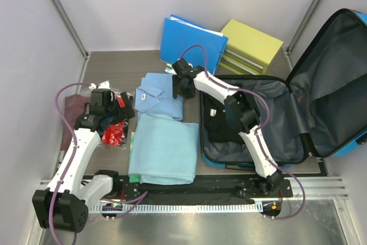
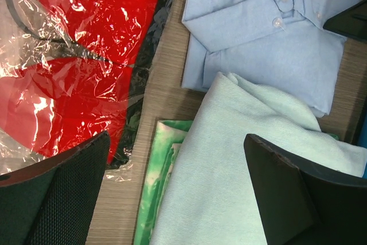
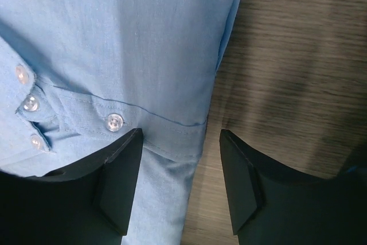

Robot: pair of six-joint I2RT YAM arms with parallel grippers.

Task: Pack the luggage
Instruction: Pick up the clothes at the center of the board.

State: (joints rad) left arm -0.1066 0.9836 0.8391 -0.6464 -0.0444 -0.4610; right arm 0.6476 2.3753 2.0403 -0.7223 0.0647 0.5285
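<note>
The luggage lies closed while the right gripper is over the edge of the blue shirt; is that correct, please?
No, the luggage lies open, as the top external view shows; the right gripper is over the edge of the blue shirt.

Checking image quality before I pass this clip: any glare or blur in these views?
Left wrist view: bright glare on the plastic-wrapped red packet, otherwise sharp. Right wrist view: the table looks smeared, the blue shirt is crisper. Top view: even light, soft sheen on the metal strip.
</note>
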